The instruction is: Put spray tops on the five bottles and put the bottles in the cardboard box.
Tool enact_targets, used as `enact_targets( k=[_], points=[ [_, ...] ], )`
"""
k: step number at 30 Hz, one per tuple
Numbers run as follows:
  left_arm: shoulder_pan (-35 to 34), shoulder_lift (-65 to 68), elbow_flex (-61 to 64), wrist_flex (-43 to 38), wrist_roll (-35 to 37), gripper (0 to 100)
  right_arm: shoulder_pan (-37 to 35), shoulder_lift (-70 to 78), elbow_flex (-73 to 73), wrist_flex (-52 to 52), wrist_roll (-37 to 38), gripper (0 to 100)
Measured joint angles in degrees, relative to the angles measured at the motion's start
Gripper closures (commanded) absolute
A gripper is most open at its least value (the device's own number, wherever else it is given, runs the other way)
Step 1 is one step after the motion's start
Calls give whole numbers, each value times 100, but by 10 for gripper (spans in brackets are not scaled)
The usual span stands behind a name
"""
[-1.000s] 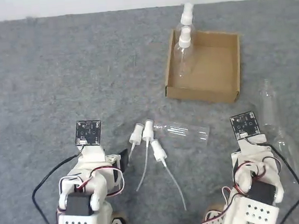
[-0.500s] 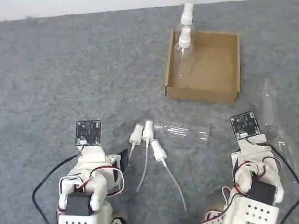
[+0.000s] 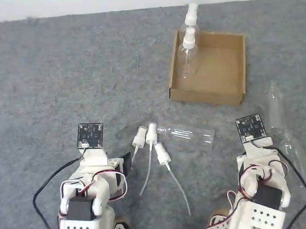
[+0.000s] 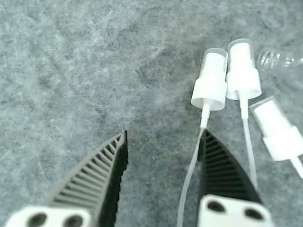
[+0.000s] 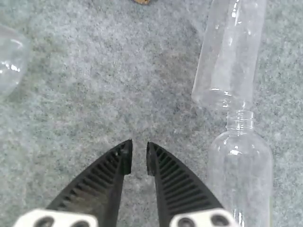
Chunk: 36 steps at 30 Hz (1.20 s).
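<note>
- Starting at your left gripper (image 4: 163, 139), note that its black ribbed fingers stand wide apart with nothing between them, low over the grey carpeted table (image 3: 58, 74).
- Three white plastic spray tops (image 4: 243, 71) lie just ahead of it, heads pointing away from the arm and thin dip tubes trailing back toward it. The nearest top's tube runs right up to one fingertip.
- Their long axes run roughly along the gripper's line of reach, so you would likely close across a head, not along a tube.
- The clear plastic bottle lying on its side (image 3: 189, 134) stretches crosswise between the arms, its open neck just beside the tops.
- Your right gripper (image 5: 138, 146) has its fingers nearly together and holds nothing. Two uncapped clear bottles (image 5: 232, 52) lie end to end just beside it, on its outer side.
- The left arm is nearer the tops, and the right arm is nearer the bare bottles.
- The brown cardboard box (image 3: 205, 95) sits well beyond both arms. Two capped bottles (image 3: 188, 50) stand at one far corner, and you cannot tell whether both are inside.
</note>
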Motion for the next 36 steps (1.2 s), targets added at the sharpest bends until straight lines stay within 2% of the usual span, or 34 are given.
enact_targets(
  k=[17,22,24,30,36],
  points=[
    [0,0,0,0,0,778,0,0,0,-79,0,992],
    [0,0,0,0,0,778,0,0,0,-501,659,993],
    [0,0,0,0,0,778,-9,0,-35,-651,642,991],
    [0,0,0,0,0,778,0,193,-1521,-563,-123,831],
    [0,0,0,0,0,778,-9,2505,-3780,-448,-413,828]
  ],
)
